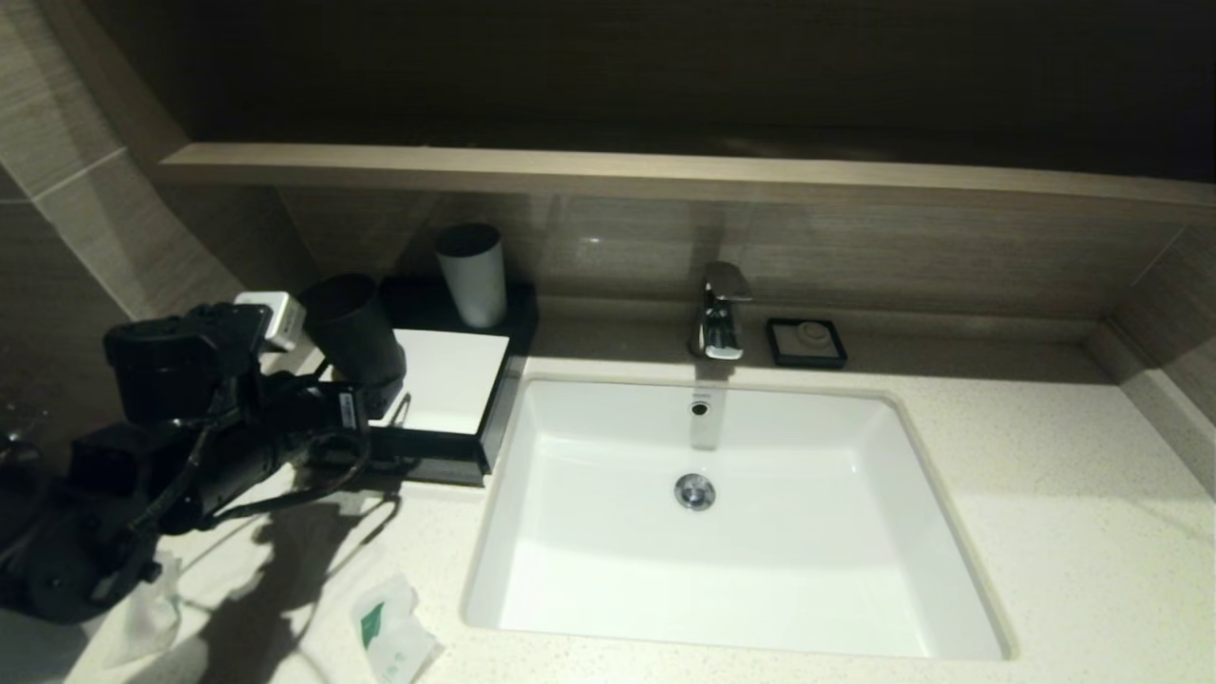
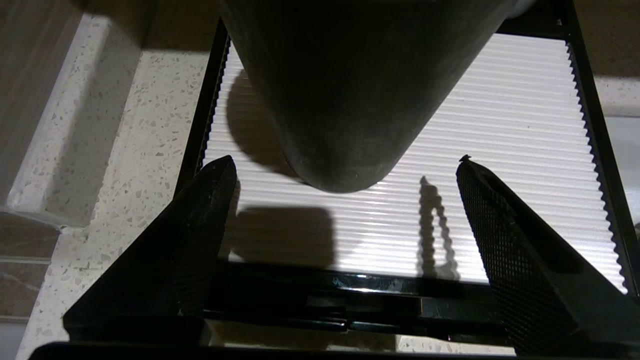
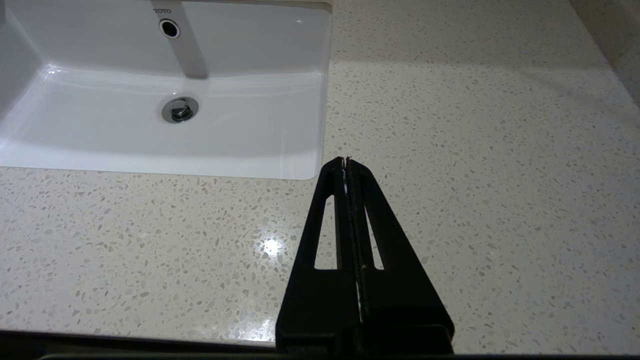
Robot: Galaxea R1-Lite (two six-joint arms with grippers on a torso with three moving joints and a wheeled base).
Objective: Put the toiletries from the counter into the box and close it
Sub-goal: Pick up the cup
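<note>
At the left of the head view, a black box (image 1: 494,399) with a white ribbed floor holds a black cup (image 1: 353,328) and a white cup (image 1: 472,274). The left gripper (image 2: 345,167) hovers at its near edge, fingers spread, empty. A sachet (image 1: 391,635) lies on the counter (image 1: 1064,494) at lower left. The right gripper (image 3: 346,161), pressed together, hangs beside the sink (image 3: 320,125), unseen from the head.

You are looking at a dim scene where overhead light is brightening the sink (image 1: 731,532) and glaring off the counter (image 3: 271,246), while the left arm (image 1: 171,427) is casting a dark shadow back toward you.
</note>
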